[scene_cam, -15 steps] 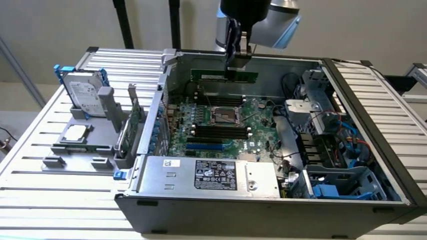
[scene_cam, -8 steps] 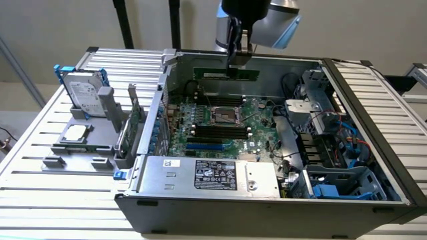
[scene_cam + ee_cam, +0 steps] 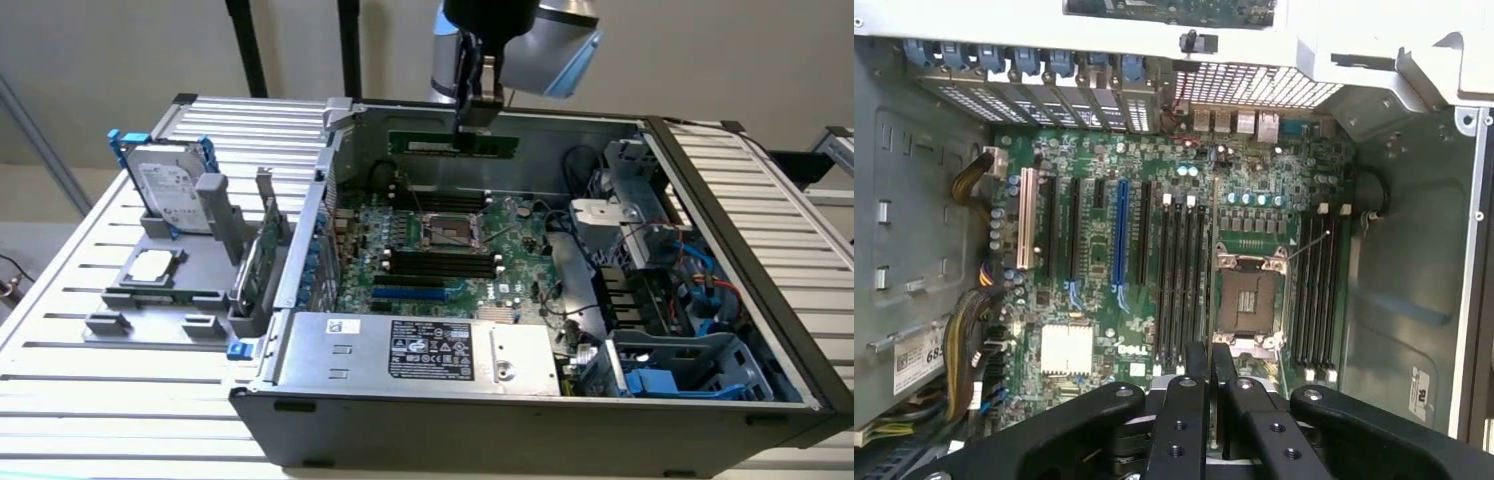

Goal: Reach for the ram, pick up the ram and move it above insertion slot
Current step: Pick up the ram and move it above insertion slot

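Gripper: the gripper (image 3: 478, 118) is hanging over the far side of the open computer case (image 3: 747, 330), with its fingers (image 3: 479, 100) pinched onto the upper edge of the ram (image 3: 454, 143).
Ram: the ram is being held lengthwise in the air, level, above the motherboard (image 3: 447, 250) and close to the case's back wall.
Exterior view: this view is showing the ram as a green strip under the gripper, the power supply (image 3: 420, 350) at the near edge of the case, and the hard drive (image 3: 174, 190) standing in a grey holder on the slatted table (image 3: 120, 400) at the exterior view's left.
Wrist view: the camera is looking down past the black fingers (image 3: 1194, 400), which are sitting nearly together; the ram between them is not clear here.
Slots: the wrist view is showing long black memory slots (image 3: 1184, 285) beside the processor socket (image 3: 1249, 300), and a blue slot (image 3: 1121, 235) farther off.
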`<state>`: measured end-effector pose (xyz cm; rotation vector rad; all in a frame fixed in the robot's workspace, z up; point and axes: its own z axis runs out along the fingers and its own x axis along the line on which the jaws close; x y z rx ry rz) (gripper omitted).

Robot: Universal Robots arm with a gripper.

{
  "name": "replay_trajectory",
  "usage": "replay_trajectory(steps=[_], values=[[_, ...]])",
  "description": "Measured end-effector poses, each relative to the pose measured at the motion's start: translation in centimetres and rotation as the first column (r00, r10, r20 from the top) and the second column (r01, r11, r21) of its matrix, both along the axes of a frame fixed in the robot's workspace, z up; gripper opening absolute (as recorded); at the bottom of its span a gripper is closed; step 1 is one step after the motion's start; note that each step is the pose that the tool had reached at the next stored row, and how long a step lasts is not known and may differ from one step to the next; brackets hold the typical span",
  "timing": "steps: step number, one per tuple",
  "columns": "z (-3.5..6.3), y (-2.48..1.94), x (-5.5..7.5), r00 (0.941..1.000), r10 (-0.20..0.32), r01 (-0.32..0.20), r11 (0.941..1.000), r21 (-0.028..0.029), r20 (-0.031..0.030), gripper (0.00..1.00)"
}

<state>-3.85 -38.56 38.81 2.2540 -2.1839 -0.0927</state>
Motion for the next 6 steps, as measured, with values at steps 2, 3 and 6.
replay_trajectory(steps=[2,3,6], values=[[0.0,0.0,0.0,1.0,-0.001,0.001,1.0,0.0001,0.0001,0.13],[-0.01,0.01,-0.01,1.0,-0.001,0.001,1.0,0.0003,0.0001,0.13],[-0.01,0.01,0.0,1.0,-0.001,0.001,1.0,0.0002,0.0001,0.13]])
